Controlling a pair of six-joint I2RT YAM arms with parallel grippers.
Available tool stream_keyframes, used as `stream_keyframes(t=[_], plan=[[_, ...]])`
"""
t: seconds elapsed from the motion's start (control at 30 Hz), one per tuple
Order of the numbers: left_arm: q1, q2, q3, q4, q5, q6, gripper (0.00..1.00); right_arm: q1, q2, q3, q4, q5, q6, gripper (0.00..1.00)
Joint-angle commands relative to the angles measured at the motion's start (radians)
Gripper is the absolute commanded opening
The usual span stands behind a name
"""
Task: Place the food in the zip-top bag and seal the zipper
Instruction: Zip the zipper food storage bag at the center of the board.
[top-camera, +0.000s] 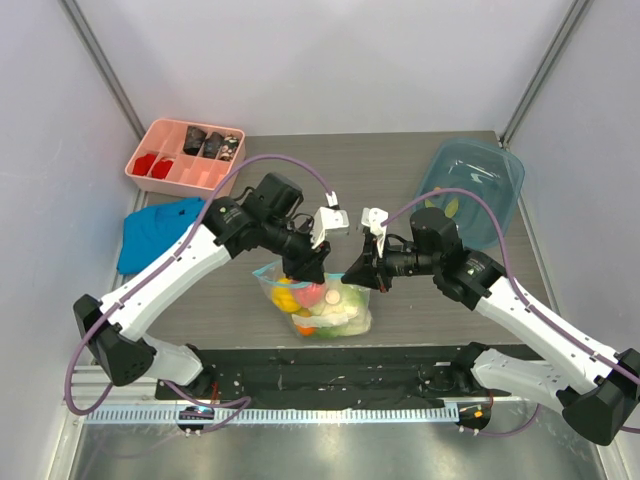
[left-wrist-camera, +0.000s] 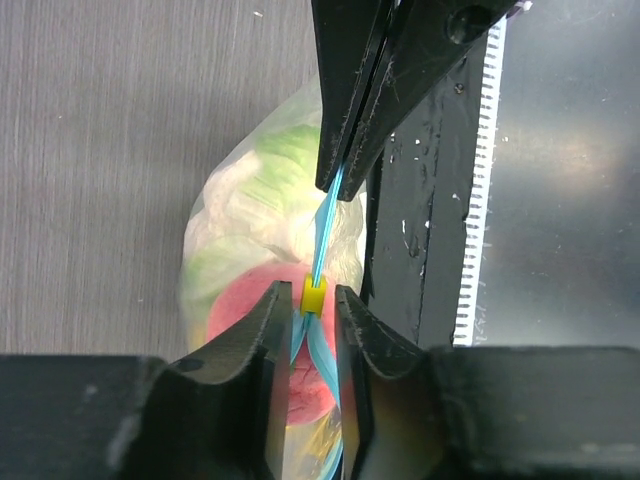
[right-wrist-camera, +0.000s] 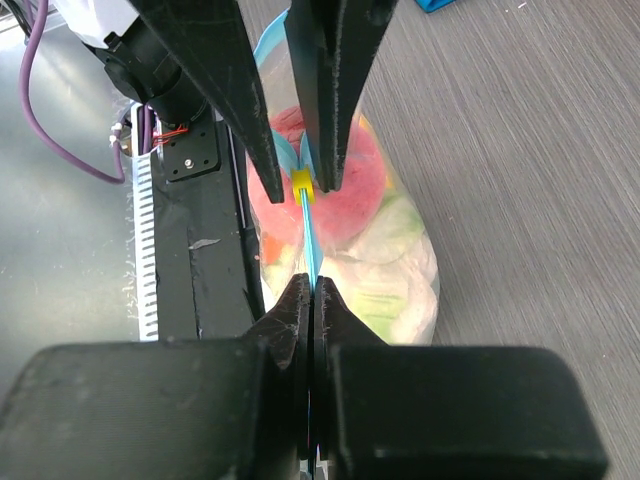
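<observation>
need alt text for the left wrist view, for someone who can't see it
The left hand straddles a small yellow slider on the light-blue zipper of a clear zip-top bag, fingers not quite touching it. From above, the right hand pinches the same zipper. Inside the bag lie a pale green cabbage and a red fruit.

Food (top-camera: 300, 297) in bag (top-camera: 345, 322), centre-front on table (top-camera: 400, 170). Tray (top-camera: 185, 155) back-left, cloth (top-camera: 160, 230) before it. Bowl (top-camera: 490, 165) back-right. At zipper (left-wrist-camera: 322, 235): left gripper (top-camera: 300, 268) left, right gripper (top-camera: 355, 276) right.
</observation>
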Motion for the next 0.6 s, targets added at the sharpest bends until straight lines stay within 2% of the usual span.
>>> stream_keyframes(t=[0.0,0.23,0.4,0.43,0.57], plan=[[0.0,0.006,0.042,0.024,0.041,-0.01,0.29,0.004,-0.021,0.025,0.031,0.004,-0.009,0.01],[0.001,0.016,0.059,0.031,0.053,-0.021,0.28,0.004,-0.014,0.033,0.033,0.0,-0.012,0.01],[0.001,0.021,0.059,-0.009,0.05,0.005,0.1,0.002,-0.018,0.03,0.036,0.005,-0.012,0.01],[0.001,0.019,0.055,-0.017,0.044,0.017,0.03,0.002,-0.023,0.028,0.036,0.013,-0.012,0.01],[0.003,0.013,0.05,-0.072,0.018,0.052,0.0,0.004,-0.032,0.028,0.031,0.028,-0.015,0.01]])
